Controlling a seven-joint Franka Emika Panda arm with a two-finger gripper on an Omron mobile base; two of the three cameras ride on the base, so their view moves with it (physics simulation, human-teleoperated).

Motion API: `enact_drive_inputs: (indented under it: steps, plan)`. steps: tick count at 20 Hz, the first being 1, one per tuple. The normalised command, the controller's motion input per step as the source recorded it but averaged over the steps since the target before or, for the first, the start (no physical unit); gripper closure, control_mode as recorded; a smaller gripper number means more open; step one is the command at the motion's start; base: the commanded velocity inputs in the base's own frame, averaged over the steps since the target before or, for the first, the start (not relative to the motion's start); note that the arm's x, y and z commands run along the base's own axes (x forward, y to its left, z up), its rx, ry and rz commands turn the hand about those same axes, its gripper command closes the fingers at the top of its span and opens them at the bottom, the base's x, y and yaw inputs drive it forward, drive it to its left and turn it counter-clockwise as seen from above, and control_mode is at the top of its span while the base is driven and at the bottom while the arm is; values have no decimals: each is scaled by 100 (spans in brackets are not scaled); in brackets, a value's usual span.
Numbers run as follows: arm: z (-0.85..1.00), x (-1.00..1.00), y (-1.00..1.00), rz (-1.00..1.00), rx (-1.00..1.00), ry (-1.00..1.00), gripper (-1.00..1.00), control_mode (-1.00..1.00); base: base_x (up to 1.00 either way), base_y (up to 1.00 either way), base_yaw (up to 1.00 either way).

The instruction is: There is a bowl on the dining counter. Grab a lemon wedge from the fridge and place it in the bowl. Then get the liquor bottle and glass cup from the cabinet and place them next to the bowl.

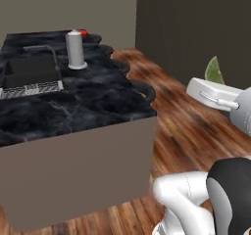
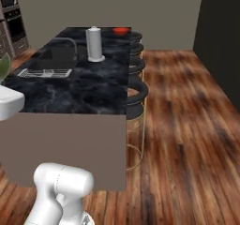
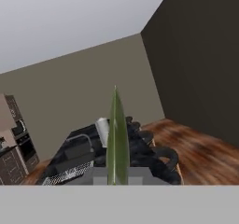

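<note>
My gripper is shut on a green lemon wedge that sticks up from the white hand, to the right of the counter and above the wooden floor. In the hand view the lemon wedge stands edge-on between the fingertips of the gripper. Its tip also peeks in at the left edge of the right base view, lemon wedge. A red bowl sits at the far end of the dark marble dining counter; the bowl lies well beyond the hand.
A white paper towel roll stands on the counter near a sink with a drying rack. Round stools line the counter's right side. Wooden floor runs along the right, bounded by a dark wall.
</note>
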Motion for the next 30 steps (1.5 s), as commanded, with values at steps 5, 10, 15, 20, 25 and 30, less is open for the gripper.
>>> enact_drive_inputs:
  steps: [5, 10, 15, 20, 25, 30]
  plan:
    - [0, 0, 0, 0, 0, 0, 100, 100, 1, -100, 0]
    - [0, 0, 0, 0, 0, 0, 100, 100, 23, -97, 0]
    - [0, 0, 0, 0, 0, 0, 100, 100, 49, -92, 2]
    - [0, 0, 0, 0, 0, 0, 100, 100, 79, -76, 10]
    - [0, 0, 0, 0, 0, 0, 100, 100, 100, -55, 18]
    - [0, 0, 0, 0, 0, 0, 100, 100, 100, -51, 22]
